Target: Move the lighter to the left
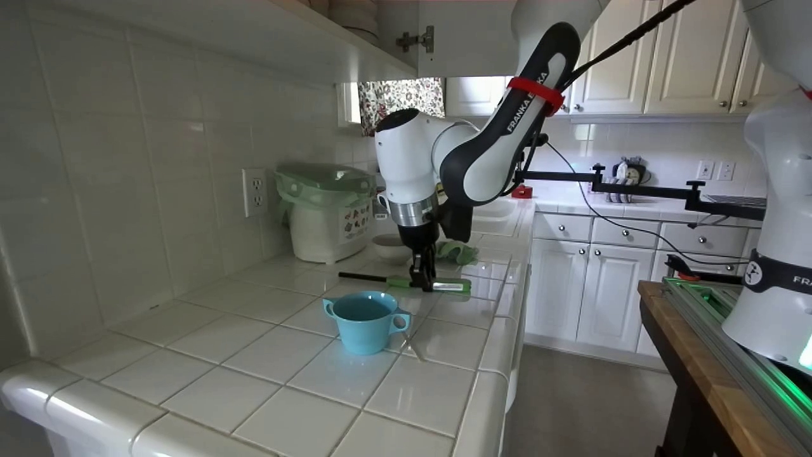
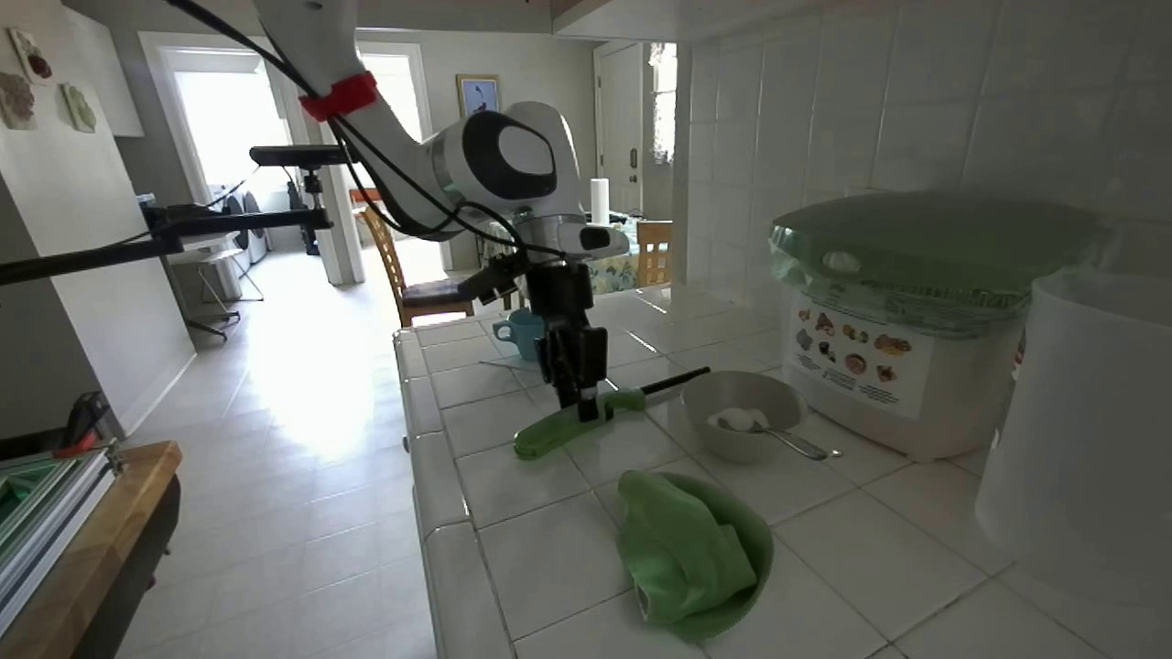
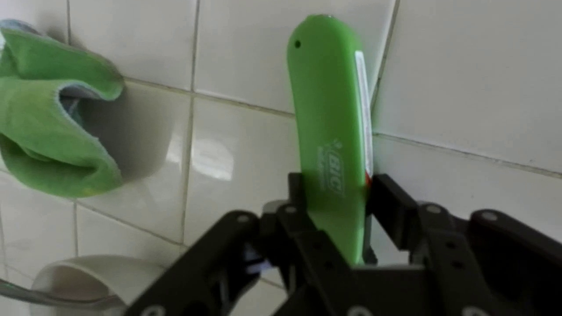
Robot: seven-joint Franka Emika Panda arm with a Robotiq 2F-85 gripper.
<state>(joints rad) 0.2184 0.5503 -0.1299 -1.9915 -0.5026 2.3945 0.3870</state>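
The lighter is long and slim, with a bright green body and a thin black end. It shows in both exterior views [image 1: 462,287] [image 2: 549,434] and in the wrist view [image 3: 327,96]. It lies across the tiled counter, at or just above the surface; I cannot tell which. My gripper [image 3: 336,188] points down and is closing on the green body, with one finger on each side. The gripper also shows in both exterior views [image 1: 423,285] [image 2: 587,408], around the middle of the lighter. In the wrist view the black end is mostly hidden behind the gripper.
A blue cup [image 1: 365,324] stands near the lighter. A pale bowl [image 2: 723,439] with a spoon sits by the black end. A rounded green cloth-like thing [image 2: 691,558] lies nearby. A green-lidded bin [image 1: 323,222] and a white cylinder [image 2: 1080,439] stand by the wall.
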